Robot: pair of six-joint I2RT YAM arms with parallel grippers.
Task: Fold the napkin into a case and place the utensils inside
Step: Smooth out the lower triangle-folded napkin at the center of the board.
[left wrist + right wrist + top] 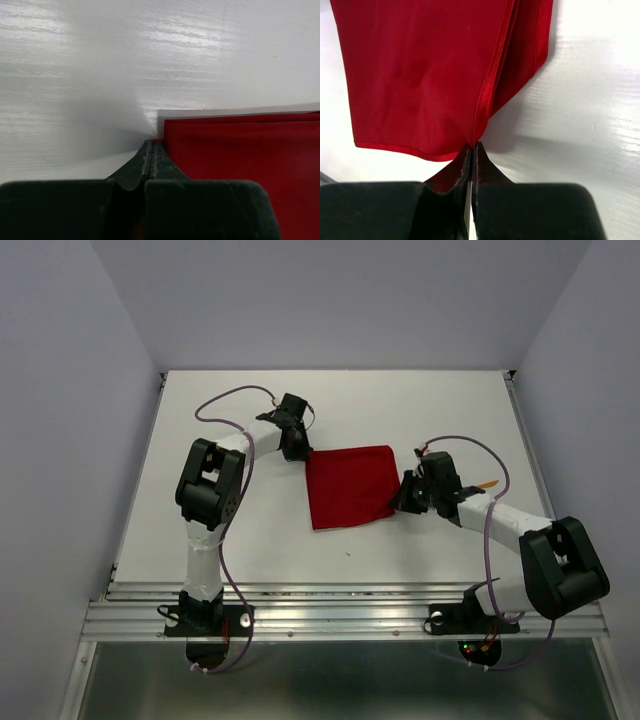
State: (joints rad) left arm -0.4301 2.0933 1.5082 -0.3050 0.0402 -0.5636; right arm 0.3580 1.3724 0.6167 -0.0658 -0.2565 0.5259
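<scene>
In the top view, the bright red soft cloth napkin (350,487) lies on the white table (420,410) between the two tools. It is a flat, almost square piece, so it is not yet the narrow case. The left tool (299,448) is at its far left corner. The right tool (400,502) is at its near right corner. Behind the right tool, on the far side of its arm, one thin orange plastic piece (487,485) lies on the table, apart from the napkin. I cannot find the second of the utensils in this view.

In the left wrist view, the left tool (152,150) is clenched. Its tips meet exactly at the corner of the napkin (240,155), and a little red shows there, so I judge that it pinches this corner. Just ahead and to the right of the tips the cloth shows two stacked edges, which tells of a fold already made.

In the right wrist view, the right tool (472,150) is clenched on the napkin (420,75). The cloth rises in a sharp ridge straight ahead of the tips, and several layers show along it.

By my judgement the task is at an early folding step. More folds are needed, and after that the utensils must go in. No case exists yet, so nothing is inside one.
</scene>
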